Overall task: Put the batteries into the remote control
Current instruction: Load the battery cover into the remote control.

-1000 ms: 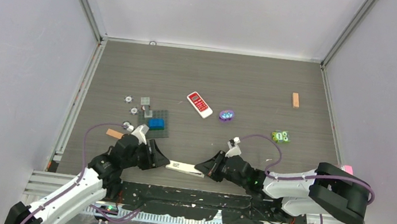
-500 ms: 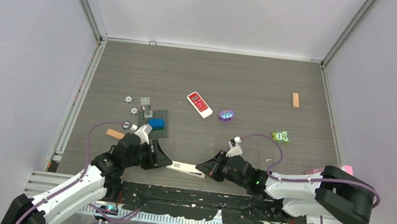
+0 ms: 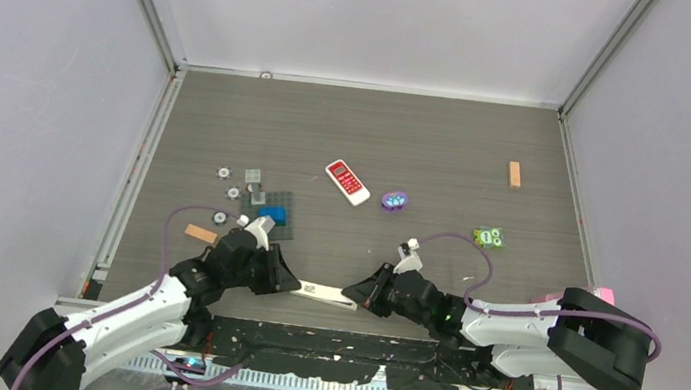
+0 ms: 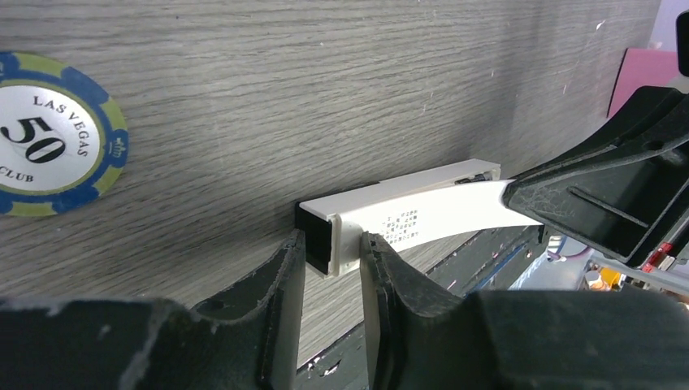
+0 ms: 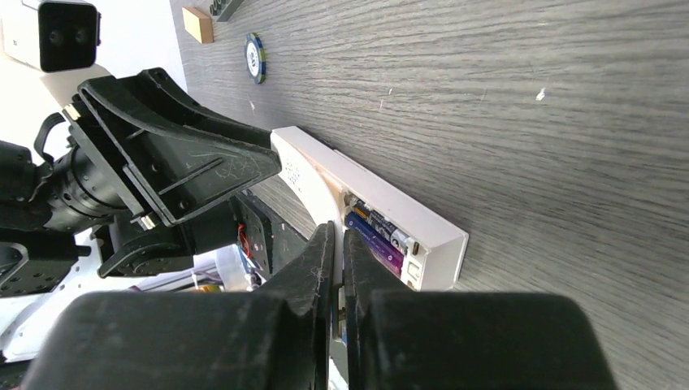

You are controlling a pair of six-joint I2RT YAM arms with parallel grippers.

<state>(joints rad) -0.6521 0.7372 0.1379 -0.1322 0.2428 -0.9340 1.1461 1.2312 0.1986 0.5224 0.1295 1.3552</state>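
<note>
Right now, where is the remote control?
In the top view, the remote control lies at the near edge of the table, between the left gripper and the right gripper.

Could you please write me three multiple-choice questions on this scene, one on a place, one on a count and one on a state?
1. Where does the remote control lie?
A. against the far wall
B. at the near edge of the table, between the two grippers
C. leaning upright in a corner

2. How many batteries show in its open compartment?
A. none
B. five
C. two

3. How is the right gripper?
A. shut
B. wide open
C. out of every view

Key:
1 B: the top view shows it between the left gripper and the right one.
2 C: the right wrist view shows two cells side by side.
3 A: its fingers meet there.
</note>
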